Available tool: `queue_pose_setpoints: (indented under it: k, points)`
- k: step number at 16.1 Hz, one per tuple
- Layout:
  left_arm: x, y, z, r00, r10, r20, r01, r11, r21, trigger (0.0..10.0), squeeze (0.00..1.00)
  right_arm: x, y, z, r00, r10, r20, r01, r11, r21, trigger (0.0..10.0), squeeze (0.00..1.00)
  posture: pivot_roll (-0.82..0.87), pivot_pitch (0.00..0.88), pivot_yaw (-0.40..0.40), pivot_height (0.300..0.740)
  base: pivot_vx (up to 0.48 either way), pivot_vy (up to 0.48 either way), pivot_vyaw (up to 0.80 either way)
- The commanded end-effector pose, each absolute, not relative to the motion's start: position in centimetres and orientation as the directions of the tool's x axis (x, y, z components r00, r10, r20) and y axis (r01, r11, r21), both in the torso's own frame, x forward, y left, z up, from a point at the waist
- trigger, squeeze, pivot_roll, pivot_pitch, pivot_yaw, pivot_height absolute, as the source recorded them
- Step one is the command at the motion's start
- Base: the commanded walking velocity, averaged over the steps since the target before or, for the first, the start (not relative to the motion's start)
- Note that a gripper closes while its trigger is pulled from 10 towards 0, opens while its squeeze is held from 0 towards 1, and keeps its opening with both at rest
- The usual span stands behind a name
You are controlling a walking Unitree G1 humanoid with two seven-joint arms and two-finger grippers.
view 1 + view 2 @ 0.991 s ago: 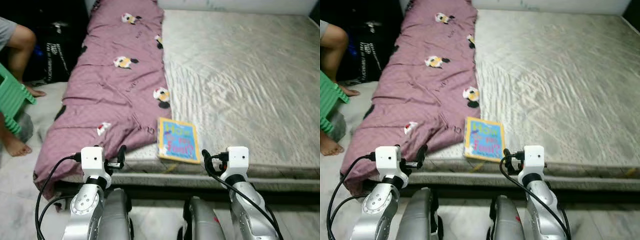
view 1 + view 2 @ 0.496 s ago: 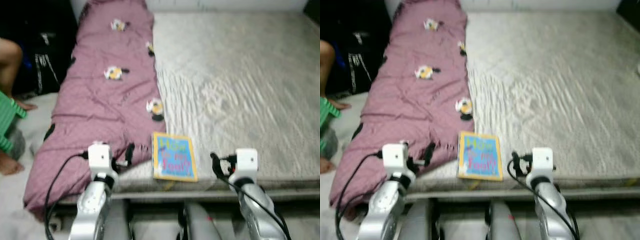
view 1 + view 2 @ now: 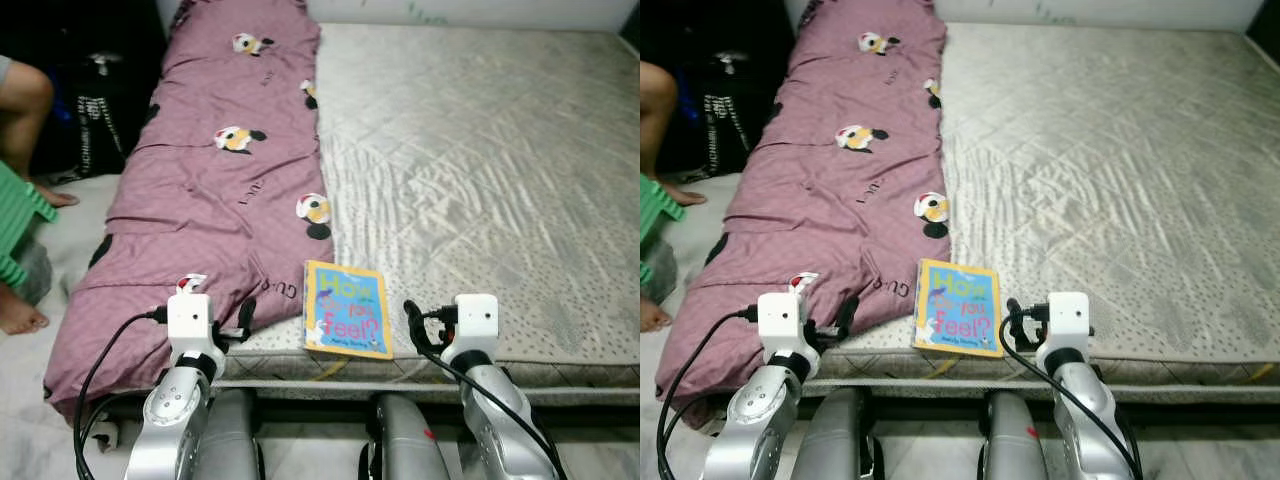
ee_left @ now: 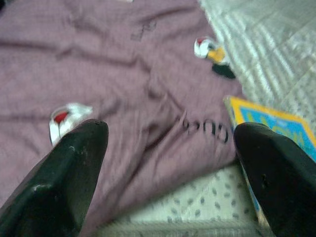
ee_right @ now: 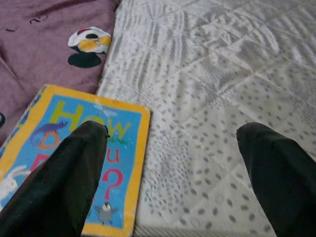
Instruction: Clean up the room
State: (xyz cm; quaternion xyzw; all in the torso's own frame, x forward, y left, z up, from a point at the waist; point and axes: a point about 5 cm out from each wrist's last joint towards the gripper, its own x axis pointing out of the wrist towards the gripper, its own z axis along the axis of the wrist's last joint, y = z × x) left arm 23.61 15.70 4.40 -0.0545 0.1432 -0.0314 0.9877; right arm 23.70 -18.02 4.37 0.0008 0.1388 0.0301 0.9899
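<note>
Because the picture book (image 3: 347, 309) lies flat at the mattress (image 3: 480, 170) edge, lower centre, either wide-open, empty tool, left (image 4: 168, 163) or right (image 5: 170, 168), might nudge it off.

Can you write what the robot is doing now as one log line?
left hand: open, over purple blanket | right hand: open, near book | book: flat on mattress edge
</note>
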Motion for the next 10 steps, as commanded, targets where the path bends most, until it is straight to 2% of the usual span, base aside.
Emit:
queue_pose_setpoints:
  k: [1, 3, 9, 10]
  points:
    - [23.7, 16.3, 3.6, 0.933, -0.061, -0.356, 0.014, 0.991, -0.135, 10.0, 0.00, 23.2, -18.3, 4.6, 0.956, 0.067, -0.285, -0.069, 0.998, 0.002, 10.0, 0.00, -0.03, 0.169, -0.021, 0.606, 0.000, 0.000, 0.00]
    - [24.3, 16.4, 3.9, 0.928, -0.069, -0.367, 0.002, 0.984, -0.179, 10.0, 0.00, 22.3, -19.0, 4.7, 0.951, 0.052, -0.303, -0.058, 0.998, -0.009, 10.0, 0.00, -0.05, 0.198, -0.029, 0.591, 0.000, 0.000, 0.00]
    - [27.2, 16.2, 4.9, 0.927, -0.112, -0.359, 0.047, 0.981, -0.186, 10.0, 0.00, 21.7, -19.8, 6.2, 0.958, 0.042, -0.285, -0.050, 0.999, -0.020, 10.0, 0.00, -0.10, 0.247, -0.051, 0.591, 0.000, 0.000, 0.00]
    - [28.0, 15.8, 5.3, 0.932, -0.126, -0.341, 0.057, 0.977, -0.206, 10.0, 0.00, 21.4, -19.9, 6.8, 0.961, 0.049, -0.273, -0.055, 0.998, -0.015, 10.0, 0.00, -0.12, 0.261, -0.060, 0.577, 0.000, 0.000, 0.00]
